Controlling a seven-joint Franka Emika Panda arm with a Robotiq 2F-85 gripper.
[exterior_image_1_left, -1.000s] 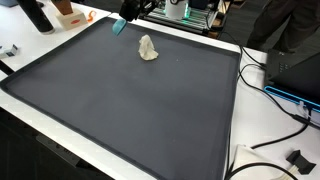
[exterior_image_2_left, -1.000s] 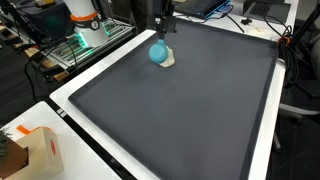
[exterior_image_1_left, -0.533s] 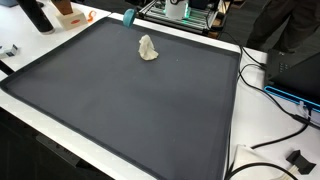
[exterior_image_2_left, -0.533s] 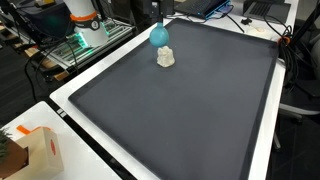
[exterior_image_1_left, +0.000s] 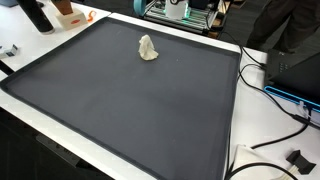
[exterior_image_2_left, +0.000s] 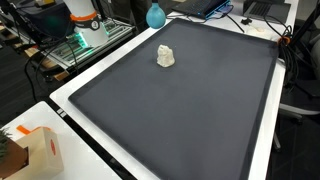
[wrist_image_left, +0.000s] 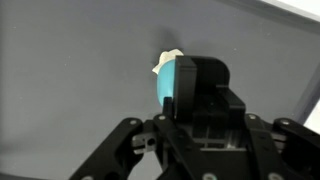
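Note:
My gripper (wrist_image_left: 182, 88) is shut on a teal blue rounded object (wrist_image_left: 166, 86), held high above the dark grey mat (exterior_image_2_left: 180, 115). In an exterior view the blue object (exterior_image_2_left: 156, 14) shows at the top edge, with the fingers above it cut off by the frame. A small white crumpled lump (exterior_image_2_left: 165, 57) lies alone on the mat, also seen from the opposite side as the lump (exterior_image_1_left: 147, 48). In the wrist view the lump (wrist_image_left: 167, 62) peeks out just beyond the blue object, far below it. Both gripper and blue object are over the mat (exterior_image_1_left: 130, 110).
A white border frames the mat. An orange and white box (exterior_image_2_left: 35, 150) sits at a corner, with a dark bottle (exterior_image_1_left: 38, 14) nearby. Cables (exterior_image_1_left: 268, 92) and a black part (exterior_image_1_left: 297, 160) lie past one side. An equipment rack (exterior_image_2_left: 85, 35) stands behind.
The gripper has risen with the blue object, up and away from the white lump, and has left the top of an exterior view. The lump has stayed put.

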